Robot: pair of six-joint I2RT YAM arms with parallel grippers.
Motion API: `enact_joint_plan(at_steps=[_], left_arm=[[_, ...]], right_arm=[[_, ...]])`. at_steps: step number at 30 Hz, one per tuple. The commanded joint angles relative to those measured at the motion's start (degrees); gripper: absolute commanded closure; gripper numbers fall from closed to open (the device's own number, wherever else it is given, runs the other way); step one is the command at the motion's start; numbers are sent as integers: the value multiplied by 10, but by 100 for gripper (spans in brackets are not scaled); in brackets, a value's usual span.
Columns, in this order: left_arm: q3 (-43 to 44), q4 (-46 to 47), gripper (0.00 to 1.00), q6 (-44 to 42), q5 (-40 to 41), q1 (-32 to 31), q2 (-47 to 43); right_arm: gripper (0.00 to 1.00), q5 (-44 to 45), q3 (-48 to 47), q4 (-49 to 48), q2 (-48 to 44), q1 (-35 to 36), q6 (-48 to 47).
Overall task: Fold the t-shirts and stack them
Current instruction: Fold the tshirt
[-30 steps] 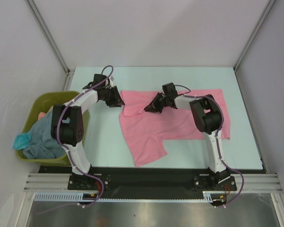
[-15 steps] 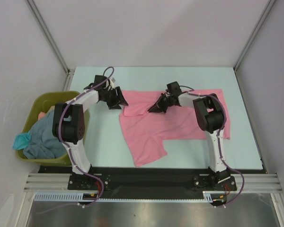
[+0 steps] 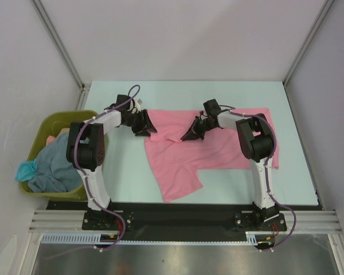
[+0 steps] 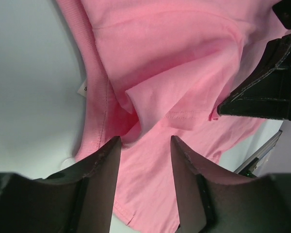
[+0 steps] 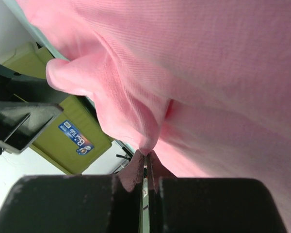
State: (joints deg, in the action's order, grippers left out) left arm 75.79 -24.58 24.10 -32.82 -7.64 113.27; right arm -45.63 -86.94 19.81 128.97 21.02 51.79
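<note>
The pink t-shirt (image 3: 218, 150), spread on the worktop (image 3: 126, 169), is pinched by a fold in the closed right end effector (image 5: 145, 158), while cloth beside the collar is straddled, seemingly ungripped, by the open left end effector (image 4: 143, 145), which is best closed squarely before any lift.

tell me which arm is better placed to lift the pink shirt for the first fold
Right, probably. The right gripper is shut on a pinched ridge of the pink t-shirt, so it could lift at once. The left gripper is open over cloth near the collar, holding nothing.
</note>
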Motion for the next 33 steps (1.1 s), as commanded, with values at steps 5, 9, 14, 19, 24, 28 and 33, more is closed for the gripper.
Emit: enact_joint_plan(at_steps=[5,9,14,19,24,28,33], left_arm=[[4,15,62,9,-22,-4,2],[13,0,68,10,17,-8,-4],[19,-10,62,2,73,-26,-14],[36,-34,39,-11,124,-55,-6],[30,-28,69,1,116,-56,-6],[36,-47,92,-5,113,-55,-17],[35,-72,99,9,95,-52,-34]], right_arm=[[100,-27,-17,16,-33,-12,-27],[100,-36,-19,15,-32,-13,-29],[100,-37,-17,15,-35,-14,-32],[100,-39,-13,11,-39,-12,-33],[100,-40,-8,13,-45,-14,-38],[100,-38,-3,19,-49,-19,-47],[100,-39,-1,42,-44,-28,-74]])
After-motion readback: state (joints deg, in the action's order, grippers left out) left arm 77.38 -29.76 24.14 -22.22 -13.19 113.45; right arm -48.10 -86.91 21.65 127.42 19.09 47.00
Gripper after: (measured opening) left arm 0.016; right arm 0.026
